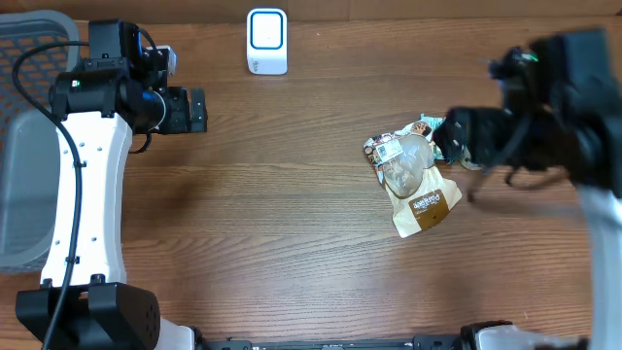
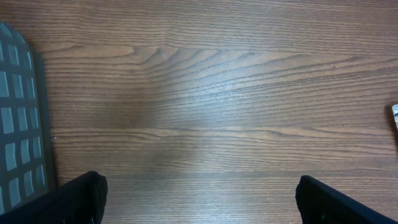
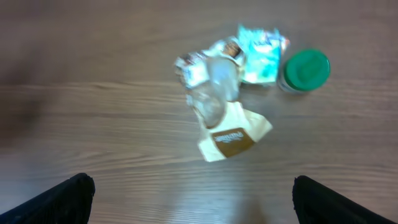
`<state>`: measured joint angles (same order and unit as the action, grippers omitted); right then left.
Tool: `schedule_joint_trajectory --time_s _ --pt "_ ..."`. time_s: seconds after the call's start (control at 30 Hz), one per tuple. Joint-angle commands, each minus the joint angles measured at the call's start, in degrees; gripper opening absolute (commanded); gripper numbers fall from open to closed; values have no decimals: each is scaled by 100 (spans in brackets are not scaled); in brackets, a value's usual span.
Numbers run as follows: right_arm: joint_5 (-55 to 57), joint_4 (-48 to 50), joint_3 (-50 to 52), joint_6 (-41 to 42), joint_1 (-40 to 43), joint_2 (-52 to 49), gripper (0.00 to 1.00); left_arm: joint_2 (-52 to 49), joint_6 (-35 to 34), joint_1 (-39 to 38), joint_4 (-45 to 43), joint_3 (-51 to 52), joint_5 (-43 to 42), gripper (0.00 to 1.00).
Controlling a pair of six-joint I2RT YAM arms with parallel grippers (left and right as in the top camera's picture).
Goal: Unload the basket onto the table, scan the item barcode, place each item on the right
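Farthest left of the white scanner we saw a grey mesh basket at the table's edge. The left arm stood up from its base, well below and left of the scanner, as a long white link. It bent at a black joint level with the scanner and turned its wrist toward the scanner's side. The left gripper pointed down at the table just left of and a little below the scanner. Its jaws were spread wide over bare wood, with nothing between them.

The snack pouch, clear-fronted with a brown label and a white sticker near its top, lay flat on the table. It was well apart from the scanner, to its lower right. A teal packet touched the pouch's top edge, and a green-lidded jar stood just beside that.

The right arm, blurred, reached in from the side farthest right of the scanner. The right gripper hung over the pouch's upper end with its jaws parted wide, gripping nothing.
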<state>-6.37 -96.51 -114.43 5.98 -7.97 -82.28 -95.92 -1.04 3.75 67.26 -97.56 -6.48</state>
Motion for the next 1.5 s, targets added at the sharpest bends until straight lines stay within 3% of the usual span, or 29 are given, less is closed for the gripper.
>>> schedule_joint_trajectory --time_s 0.0,0.27,0.63,0.83,1.03,1.47 --pt "-426 -46 -116 4 -22 461 100 -39 109 9 -20 -107 -44 99" --pt "-326 -50 -107 -2 -26 1036 100 -39 109 9 -17 -107 -44 99" --pt "-107 -39 -92 -20 -24 984 100 -39 109 2 -17 -105 -44 99" --pt "310 739 400 -22 -22 1161 100 -39 109 2 -20 -107 -44 100" --pt "358 2271 1886 -22 -20 1884 100 -39 109 2 -17 -105 -44 100" --pt "372 6496 6664 -42 -20 4236 100 -39 109 2 -20 -107 -44 100"
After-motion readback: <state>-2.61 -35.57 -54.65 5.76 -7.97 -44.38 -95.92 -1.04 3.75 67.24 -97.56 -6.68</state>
